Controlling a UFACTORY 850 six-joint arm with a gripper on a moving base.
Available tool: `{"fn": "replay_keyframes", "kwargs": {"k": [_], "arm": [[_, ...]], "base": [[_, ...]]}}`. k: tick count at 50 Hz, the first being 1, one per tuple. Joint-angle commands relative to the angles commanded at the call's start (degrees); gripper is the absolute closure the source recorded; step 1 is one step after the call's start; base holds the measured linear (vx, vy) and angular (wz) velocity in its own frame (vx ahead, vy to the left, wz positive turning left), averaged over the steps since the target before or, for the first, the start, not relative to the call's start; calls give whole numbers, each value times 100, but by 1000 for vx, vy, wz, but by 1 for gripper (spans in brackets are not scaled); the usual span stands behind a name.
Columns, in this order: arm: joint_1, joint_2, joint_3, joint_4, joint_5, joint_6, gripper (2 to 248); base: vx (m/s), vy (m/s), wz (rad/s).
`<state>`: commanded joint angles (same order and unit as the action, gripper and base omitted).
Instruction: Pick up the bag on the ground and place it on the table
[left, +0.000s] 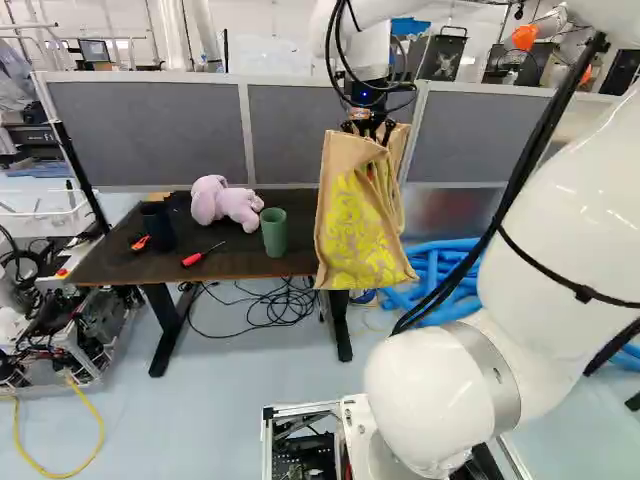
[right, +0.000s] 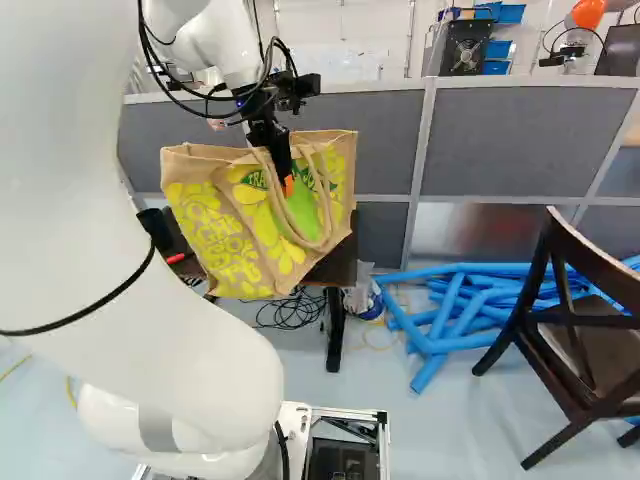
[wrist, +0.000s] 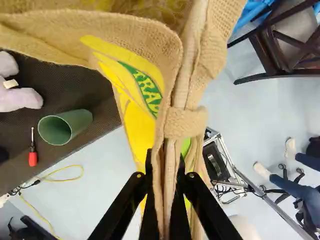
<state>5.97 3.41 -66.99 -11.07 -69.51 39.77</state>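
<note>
Bag (left: 362, 225) held aloft in my jaws, the carry wants a nine-o'clock move in left base view, over the counter (left: 145, 264), then lowering.

One arm (left: 570, 230), finished in smooth white, is built of thick, rounded segments. Its lowest joint (left: 430, 390) is banded by a grey ring (left: 485, 365). Black cables are run alongside and looped about the wrist, where a small blue light (left: 364, 94) is set. The gripper (right: 287, 180) is coloured black, fitted with slender fingers (wrist: 122, 210) and marked with orange. The base is framed in silvery metal rails (right: 384, 440).
</note>
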Motion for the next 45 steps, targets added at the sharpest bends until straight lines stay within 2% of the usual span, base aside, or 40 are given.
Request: {"fn": "replay_keyframes", "kwargs": {"k": [45], "arm": [[0, 0, 0, 0, 0, 0, 229]], "base": [[97, 1, -2]]}}
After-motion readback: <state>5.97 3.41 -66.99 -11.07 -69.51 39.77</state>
